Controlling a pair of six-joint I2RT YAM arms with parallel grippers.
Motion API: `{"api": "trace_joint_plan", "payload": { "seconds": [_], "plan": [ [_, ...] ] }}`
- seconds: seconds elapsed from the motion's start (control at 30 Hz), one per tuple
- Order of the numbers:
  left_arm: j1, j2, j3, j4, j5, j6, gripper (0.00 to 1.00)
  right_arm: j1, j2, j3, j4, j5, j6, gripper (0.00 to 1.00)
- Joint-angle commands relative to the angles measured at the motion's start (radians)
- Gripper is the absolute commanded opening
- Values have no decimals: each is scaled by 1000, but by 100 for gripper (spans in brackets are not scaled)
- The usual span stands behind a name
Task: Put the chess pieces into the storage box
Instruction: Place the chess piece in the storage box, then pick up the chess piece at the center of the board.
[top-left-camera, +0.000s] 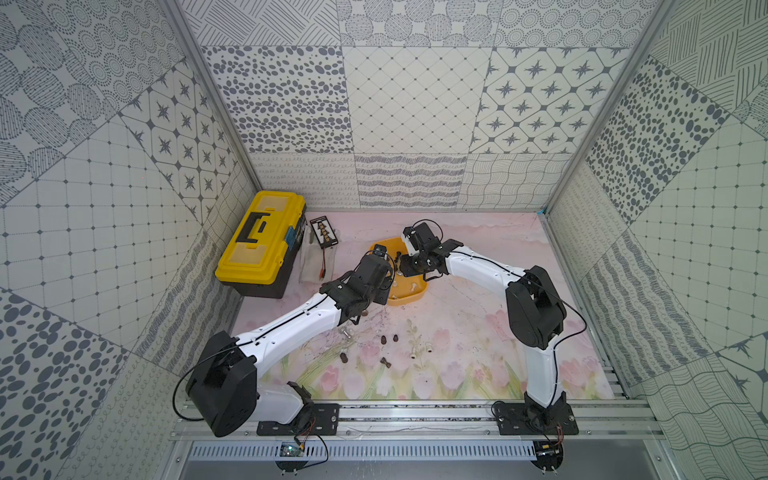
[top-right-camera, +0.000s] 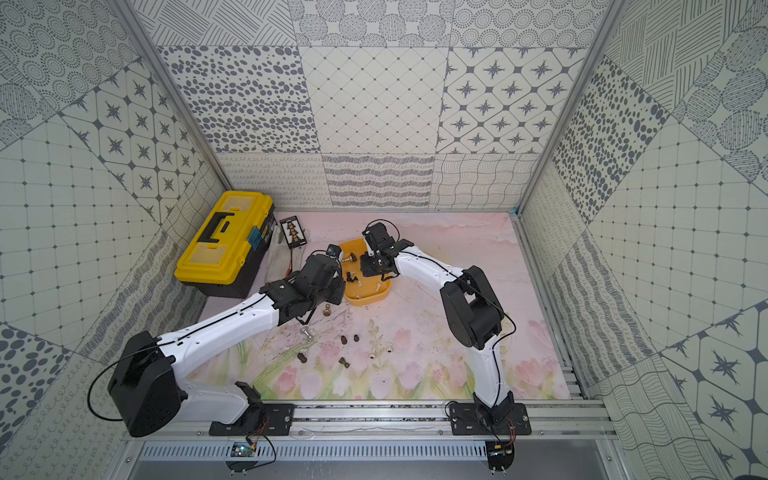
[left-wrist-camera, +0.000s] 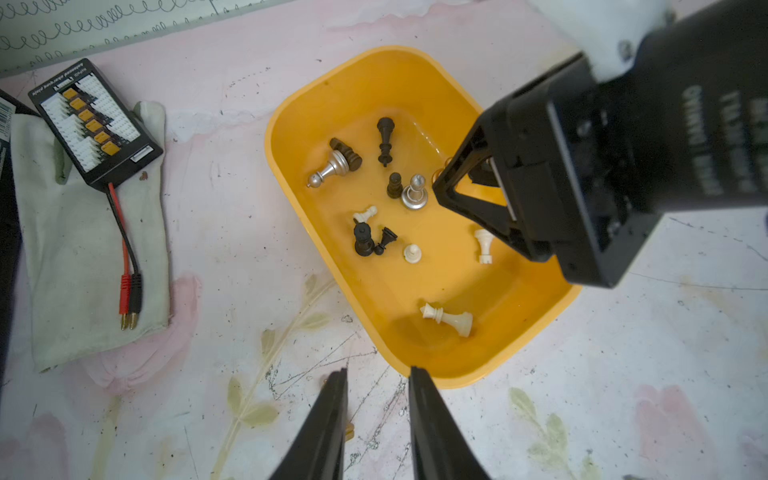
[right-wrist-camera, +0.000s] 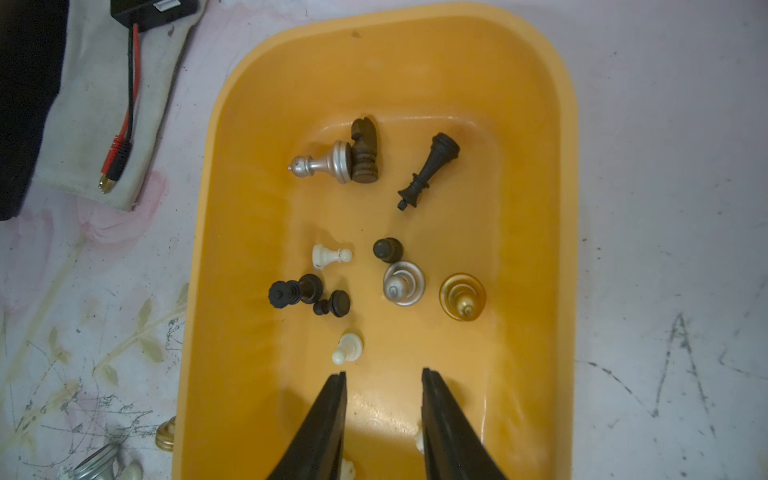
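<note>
**Over the storage box, both claws open and empty**

Nearer than the shallow orange-yellow plastic storage box, loose chess pieces lie on the pink floral bench: four dark brown, two white and one silver. A brass piece sits just beside the box's near rim. At that rim hangs the left claw, jaws parted with nothing between them. Above the box's inside, the right claw is likewise spread and empty. Inside the box lie dark, white and silver pieces; a gold piece and a silver piece stand upright. Beyond the box, on the left arm's side, sits a yellow-and-black plastic toolbox.
</note>
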Motion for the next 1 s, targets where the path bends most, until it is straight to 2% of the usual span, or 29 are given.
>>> {"api": "trace_joint_plan", "payload": {
  "seconds": [0.0,0.2,0.37,0.43,0.5,0.63,0.7,0.83,0.97],
  "plan": [
    [1,-14,38,8,69,18,32,1,-115,-29,12,28,-4,37],
    [-30,-61,9,-14,228,41,34,1,-342,-252,73,50,34,43],
    [-200,-52,-47,21,280,240,40,1,-592,-498,74,134,71,46],
    [-268,1,-17,-20,303,267,40,1,-696,-596,89,165,88,47],
    [-321,60,9,-32,281,216,40,0,-774,-661,89,190,97,47],
    [-373,216,114,-122,235,-37,39,-5,-900,-750,88,239,103,48],
    [-405,276,149,-170,226,-119,38,-8,-940,-764,89,254,106,48],
    [-480,339,172,-179,160,-212,38,-12,-1021,-781,108,292,118,48],
    [-496,377,170,-199,135,-295,38,-11,-1103,-829,157,301,145,48]
  ]
}}
